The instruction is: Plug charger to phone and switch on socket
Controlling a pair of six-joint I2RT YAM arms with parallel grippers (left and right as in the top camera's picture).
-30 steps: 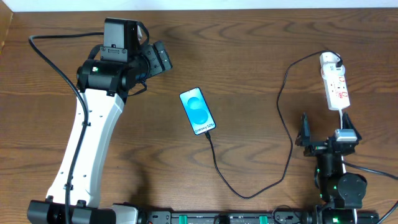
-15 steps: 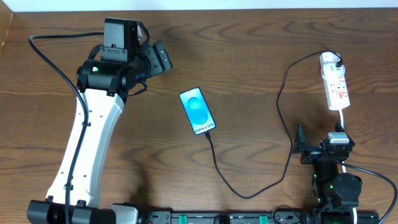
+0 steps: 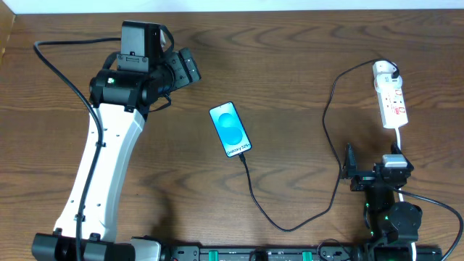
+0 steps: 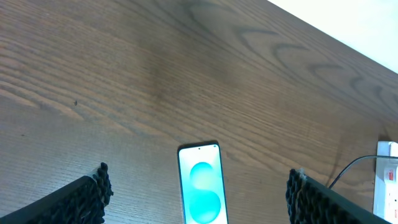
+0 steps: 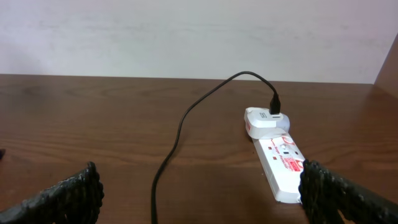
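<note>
The phone (image 3: 230,130) lies mid-table with its blue screen lit; it also shows in the left wrist view (image 4: 202,193). The black charger cable (image 3: 330,138) runs from the phone's near end in a loop to a white plug (image 3: 385,70) seated in the socket strip (image 3: 394,101). My left gripper (image 3: 185,69) is open and empty, above the table to the far left of the phone (image 4: 199,175). My right gripper (image 3: 373,170) is open and empty, low near the front edge, short of the socket (image 5: 283,163); the cable (image 5: 179,134) runs ahead of it (image 5: 199,186).
The strip's white cord (image 3: 398,139) runs from the socket toward my right arm. The table's far edge meets a white wall (image 5: 186,37). The left arm's white link (image 3: 101,174) spans the table's left side.
My right arm has lowered a little, then held still. The left arm, phone and cable have not moved.
</note>
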